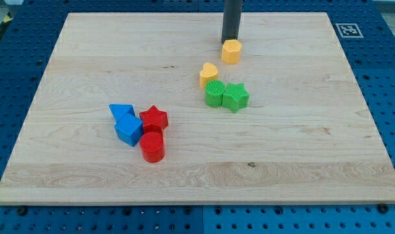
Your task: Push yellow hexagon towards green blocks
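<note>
The yellow hexagon point(231, 51) sits near the view's top, right of centre. My tip point(230, 42) stands right behind it, at its top side, touching or almost touching it. The green round block point(215, 94) and the green star point(235, 97) lie side by side below the hexagon, toward the board's middle. A yellow heart point(209, 75) rests just above the green round block, to the lower left of the hexagon.
A blue triangle point(122, 112), a blue block point(129, 130), a red star point(154, 119) and a red cylinder point(152, 147) are bunched at the view's left-centre. A tag marker point(348, 30) sits at the board's top right corner.
</note>
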You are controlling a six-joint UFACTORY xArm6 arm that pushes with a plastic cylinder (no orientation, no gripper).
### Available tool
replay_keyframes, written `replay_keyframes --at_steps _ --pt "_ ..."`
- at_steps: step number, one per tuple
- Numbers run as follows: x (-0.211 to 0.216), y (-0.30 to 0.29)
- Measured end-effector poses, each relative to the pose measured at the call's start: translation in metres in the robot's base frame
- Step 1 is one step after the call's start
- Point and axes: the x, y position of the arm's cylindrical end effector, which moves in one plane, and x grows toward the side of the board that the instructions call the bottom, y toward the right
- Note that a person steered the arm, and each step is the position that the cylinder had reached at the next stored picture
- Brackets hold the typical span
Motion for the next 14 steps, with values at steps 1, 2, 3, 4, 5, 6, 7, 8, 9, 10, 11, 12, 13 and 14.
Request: replay_keyframes --at_steps 1,2,3,4,5,6,7,8,9,10,11,12,13,14 --pt "0.000 0.000" --pt "0.000 0.010" --pt "0.000 0.017" --pt "0.000 0.017" --pt "0.002 0.013" --pt "-0.009 0.011" --pt "-0.008 0.011" --pt "0.001 0.011" --pt "0.001 0.012" --pt "0.001 0.012" --pt "0.001 0.014" --pt "0.010 0.015" --pt "0.014 0.015" --pt "0.014 0.015"
